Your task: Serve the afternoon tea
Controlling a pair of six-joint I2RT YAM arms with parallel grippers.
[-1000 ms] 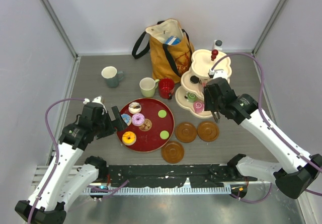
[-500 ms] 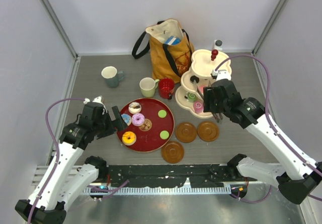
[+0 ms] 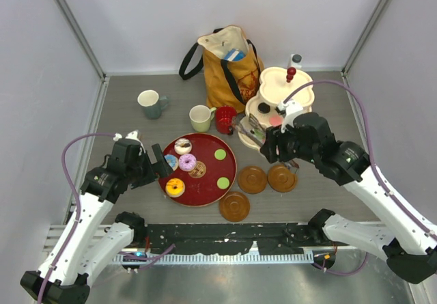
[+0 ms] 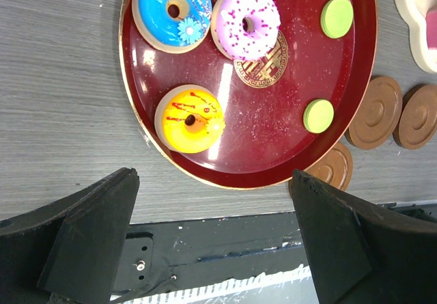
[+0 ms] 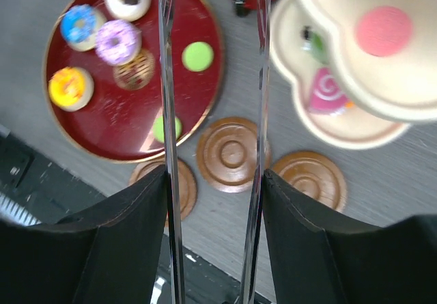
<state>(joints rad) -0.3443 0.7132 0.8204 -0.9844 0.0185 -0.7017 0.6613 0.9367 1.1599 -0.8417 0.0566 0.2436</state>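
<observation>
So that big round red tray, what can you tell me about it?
The tray is round, dark red and glossy, with a thin gold rim and a gold emblem at its centre. It lies flat on the grey table, in front of the open left gripper. On it sit a blue donut, a purple donut, a yellow donut, a white donut and two green macarons. Brown saucers lie beside it.

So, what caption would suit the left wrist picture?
Open left pincer poised at a red tray of iced donuts and green macarons.
</observation>
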